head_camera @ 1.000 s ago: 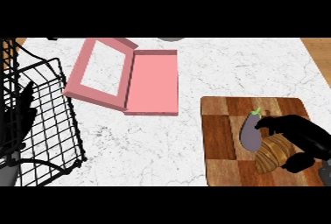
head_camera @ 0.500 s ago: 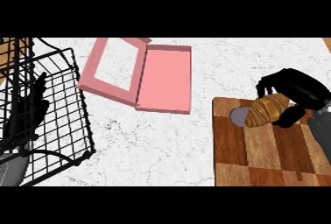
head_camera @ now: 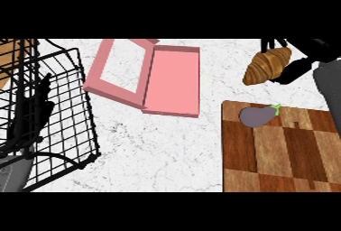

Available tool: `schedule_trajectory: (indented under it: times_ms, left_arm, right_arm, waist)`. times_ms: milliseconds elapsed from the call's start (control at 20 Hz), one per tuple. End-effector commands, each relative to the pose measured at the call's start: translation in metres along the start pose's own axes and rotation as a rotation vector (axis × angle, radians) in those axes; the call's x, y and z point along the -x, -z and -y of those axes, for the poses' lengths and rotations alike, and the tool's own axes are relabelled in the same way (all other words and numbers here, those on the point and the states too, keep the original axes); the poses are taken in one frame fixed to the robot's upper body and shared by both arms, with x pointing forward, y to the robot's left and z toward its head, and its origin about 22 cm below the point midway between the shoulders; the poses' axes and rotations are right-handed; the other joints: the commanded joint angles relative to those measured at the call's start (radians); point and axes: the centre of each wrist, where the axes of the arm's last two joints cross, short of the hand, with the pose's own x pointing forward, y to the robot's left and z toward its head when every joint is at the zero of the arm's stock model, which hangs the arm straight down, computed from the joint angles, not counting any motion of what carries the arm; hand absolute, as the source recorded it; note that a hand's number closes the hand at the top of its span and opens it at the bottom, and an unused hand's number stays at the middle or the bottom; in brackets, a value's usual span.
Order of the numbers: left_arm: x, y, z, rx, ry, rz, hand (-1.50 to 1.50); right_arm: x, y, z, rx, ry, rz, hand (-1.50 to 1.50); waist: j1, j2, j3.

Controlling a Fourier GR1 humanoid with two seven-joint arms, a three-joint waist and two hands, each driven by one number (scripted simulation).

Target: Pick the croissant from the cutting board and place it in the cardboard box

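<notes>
Head view showed one croissant [head_camera: 266, 66] pinched in my right hand [head_camera: 297, 67], one eggplant [head_camera: 257, 116] on one cutting board [head_camera: 283, 153], one open pink box [head_camera: 172, 81] holding nothing.

Light is even and bright across the white marbled counter [head_camera: 173, 149], with no glare or hot spots. The black right hand [head_camera: 301, 63] at the upper right casts no clear shadow beneath it. Far left of the hand, the black wire basket [head_camera: 60, 113] leaves only a faint shade. Below the hand, the brown wooden cutting board [head_camera: 279, 153] shows flat, matte tones. Edges look crisp, though straight lines lean outward toward the frame's sides.
</notes>
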Motion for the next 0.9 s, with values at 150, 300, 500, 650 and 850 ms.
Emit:
schedule_trajectory:
  times_ms: [150, 300, 500, 650, 850]
  left_arm:
    - [0.008, 0.000, -0.001, -0.005, -0.022, -0.042, 0.00]
    - [0.011, -0.003, 0.007, -0.013, -0.007, -0.048, 0.00]
    - [0.019, -0.009, -0.004, -0.014, -0.004, -0.059, 0.00]
    - [0.009, -0.003, 0.005, -0.033, -0.006, -0.047, 0.00]
    - [0.015, -0.005, -0.005, -0.041, -0.004, -0.047, 0.00]
  right_arm:
    - [0.004, 0.039, 0.007, 0.075, 0.094, 0.204, 1.50]
    - [-0.022, 0.088, 0.015, 0.018, 0.189, 0.233, 1.50]
    - [-0.054, 0.133, 0.011, -0.001, 0.286, 0.235, 1.50]
    - [-0.078, 0.160, 0.002, 0.002, 0.378, 0.234, 1.50]
    - [-0.091, 0.177, 0.004, -0.037, 0.411, 0.195, 1.50]
  waist:
    - [-0.023, 0.001, -0.009]
    - [-0.033, -0.006, -0.010]
    - [-0.037, -0.010, -0.011]
    - [-0.055, -0.013, -0.011]
    - [-0.045, -0.008, -0.011]
